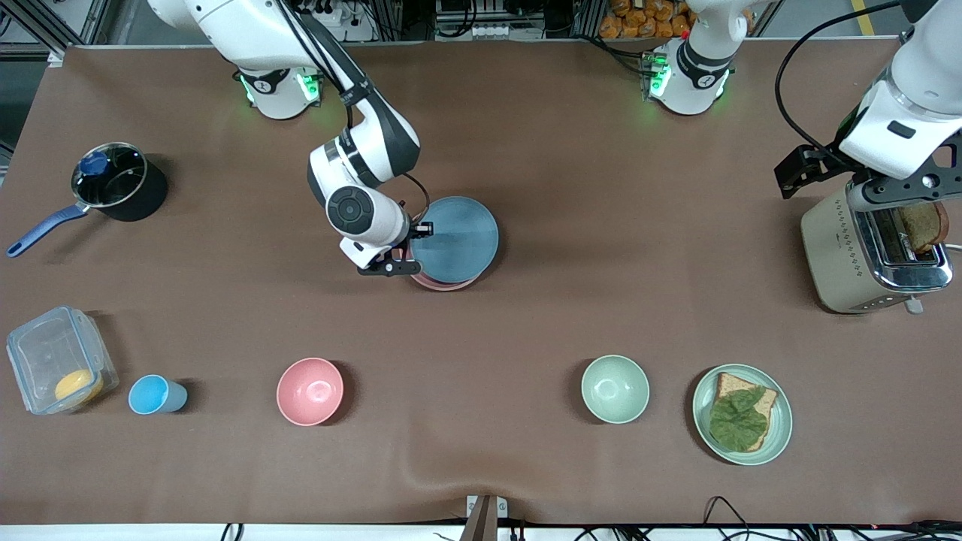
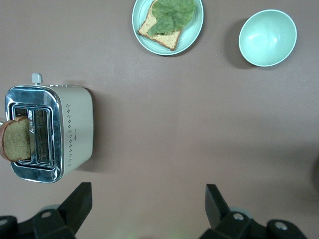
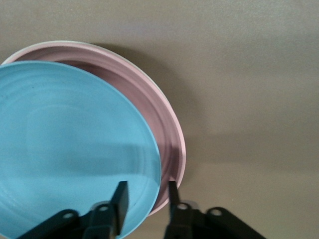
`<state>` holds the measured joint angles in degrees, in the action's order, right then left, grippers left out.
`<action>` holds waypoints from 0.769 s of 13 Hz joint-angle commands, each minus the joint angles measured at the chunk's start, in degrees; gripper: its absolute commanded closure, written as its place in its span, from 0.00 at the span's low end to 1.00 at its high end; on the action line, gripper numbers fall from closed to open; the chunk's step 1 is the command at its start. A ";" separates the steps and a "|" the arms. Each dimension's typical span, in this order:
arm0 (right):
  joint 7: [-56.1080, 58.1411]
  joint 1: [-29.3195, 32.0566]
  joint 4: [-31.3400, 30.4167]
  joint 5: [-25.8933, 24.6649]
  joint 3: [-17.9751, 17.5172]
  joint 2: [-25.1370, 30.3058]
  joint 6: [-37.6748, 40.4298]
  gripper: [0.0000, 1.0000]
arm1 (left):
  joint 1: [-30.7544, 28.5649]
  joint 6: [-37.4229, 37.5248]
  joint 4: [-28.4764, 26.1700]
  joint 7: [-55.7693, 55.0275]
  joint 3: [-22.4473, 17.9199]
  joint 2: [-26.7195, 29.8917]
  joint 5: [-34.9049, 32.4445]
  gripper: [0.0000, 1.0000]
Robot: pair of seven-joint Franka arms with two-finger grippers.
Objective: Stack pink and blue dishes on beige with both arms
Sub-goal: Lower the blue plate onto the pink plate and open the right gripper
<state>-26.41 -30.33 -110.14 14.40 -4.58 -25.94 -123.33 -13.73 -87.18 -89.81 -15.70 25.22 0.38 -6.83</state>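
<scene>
Blue plate (image 1: pixel 455 239) sits mid-desk, being released at its rim by the right pincer (image 1: pixel 409 255), tilted over the pink plate (image 1: pixel 443 285). In the right wrist view the blue plate (image 3: pixel 70 149) overlaps most of the pink plate (image 3: pixel 164 129); the pink rim shows only as a crescent on one side. One finger (image 3: pixel 120 199) lies on top of the blue rim and the other sits off its edge, and we read the pincer as letting go of the blue plate. A thin pale edge peeks out past the pink rim in that view; we judge that to be the beige plate underneath, but too little shows to be sure.

Step in hand, by our judgement: placing the blue plate as the top of the stack. It is off-centre, shifted away from the front camera relative to the pink one.

Next move calls for letting go fully and lifting clear without dragging the stack.

Left pincer (image 2: pixel 147 206) waits up over the desk beside the toaster (image 1: pixel 864 252) at the left arm's end, fingers spread and holding nothing. A bread slice (image 1: pixel 923 225) stands in the toaster slot.
</scene>
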 commanded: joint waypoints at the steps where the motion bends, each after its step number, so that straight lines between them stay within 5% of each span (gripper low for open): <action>1: -1.10 -0.61 0.19 0.81 0.54 1.42 1.15 0.00 | -0.07 0.43 -0.63 1.29 -0.25 1.11 1.03 0.00; 5: -0.84 1.23 7.37 -0.51 2.99 4.31 10.80 0.00 | 0.37 0.26 -0.54 1.38 -2.10 1.11 4.37 0.00; 10: -0.05 1.41 20.03 -0.86 14.22 6.60 21.78 0.00 | 1.51 -0.53 -0.45 1.38 -2.63 1.55 4.46 0.00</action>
<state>-26.42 -29.16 -94.17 14.18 6.42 -19.40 -105.67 -12.96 -87.38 -89.84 -15.70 23.63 0.53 -3.44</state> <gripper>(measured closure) 0.000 0.000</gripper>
